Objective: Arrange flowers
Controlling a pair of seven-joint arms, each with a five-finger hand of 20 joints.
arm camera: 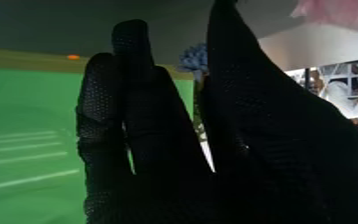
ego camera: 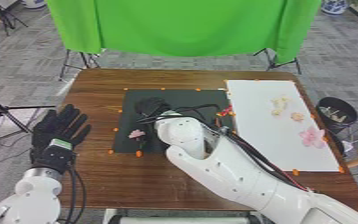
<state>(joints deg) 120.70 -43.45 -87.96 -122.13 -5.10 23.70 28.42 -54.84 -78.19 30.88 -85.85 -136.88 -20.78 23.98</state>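
Observation:
In the head view my left hand (ego camera: 58, 131) is open at the table's left edge. My right hand (ego camera: 151, 106) is over the dark mat (ego camera: 158, 145). A small pink flower (ego camera: 137, 134) lies on the mat, and a red cable connector of my right arm is at its right side. In the right wrist view the fingers of my right hand (arm camera: 149, 135) are straight; a blue flower (arm camera: 194, 59) shows in the gap beside the thumb, its lower stem partly hidden. Pink petals (arm camera: 335, 11) appear beyond the thumb.
A white sheet (ego camera: 269, 145) on the table's right side bears a cream flower (ego camera: 280, 105), a peach flower (ego camera: 297, 116) and a larger pink flower (ego camera: 312, 136). Beside the table's right edge stands a black bin (ego camera: 337, 108). A green cloth (ego camera: 184, 27) hangs behind the table.

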